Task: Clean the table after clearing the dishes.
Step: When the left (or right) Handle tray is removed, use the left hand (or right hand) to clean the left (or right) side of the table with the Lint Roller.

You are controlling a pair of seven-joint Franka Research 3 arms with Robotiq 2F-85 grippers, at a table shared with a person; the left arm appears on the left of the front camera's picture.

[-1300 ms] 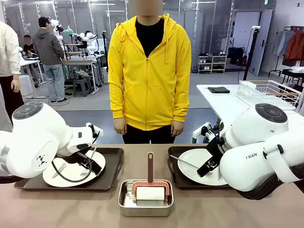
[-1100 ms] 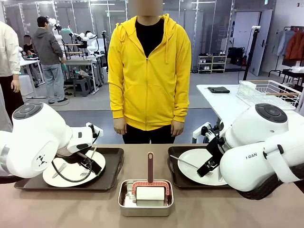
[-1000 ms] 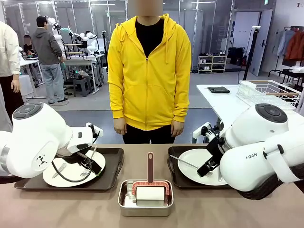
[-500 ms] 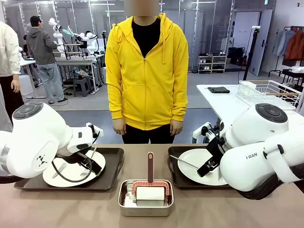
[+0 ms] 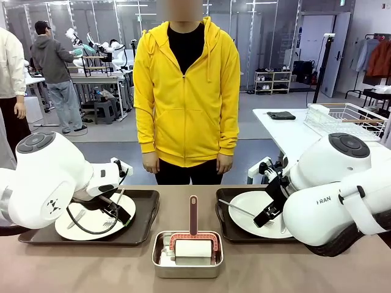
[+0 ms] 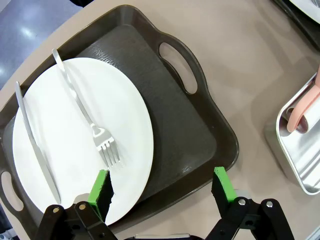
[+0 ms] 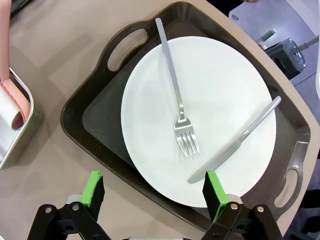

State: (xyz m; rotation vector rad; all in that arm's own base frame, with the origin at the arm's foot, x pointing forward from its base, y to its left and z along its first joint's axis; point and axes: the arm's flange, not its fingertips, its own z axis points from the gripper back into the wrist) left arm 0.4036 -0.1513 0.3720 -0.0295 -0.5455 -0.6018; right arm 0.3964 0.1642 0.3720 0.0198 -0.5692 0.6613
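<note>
Moved: the person [image 5: 186,91] in the yellow hoodie, at the far side of the counter [image 5: 91,268] behind the tin [image 5: 187,273], stands a little more toward the robot's left than before; both arms, the trays and the tin keep their places.
Left hand [image 6: 161,182]: wide open and holding nothing; it hangs over the left tray [image 6: 200,130], with one finger above the rim of the left plate [image 6: 125,115] and the other above the tray corner that points to the tin.
Right hand [image 7: 154,182]: wide open and also holding nothing; one finger is above the bare counter just outside the right tray [image 7: 95,120], on the tin's side, and the other is above the rim of the right plate [image 7: 220,90].
Left dishes: the tray lies on the counter just beside the tin, on the robot's left of it; the plate lies on the tray, off-centre, away from the tin; the left fork [image 6: 85,117] and the left knife [image 6: 35,145] lie on the plate, apart from each other.
Right dishes: the tray lies just beside the tin on the robot's right; the right fork [image 7: 175,95] and the right knife [image 7: 240,140] lie on the plate and come close at their ends.
Tin: shiny steel, in the middle of the counter between the two trays; a roller [image 5: 193,248] with a white roll and a reddish handle lies inside it.
</note>
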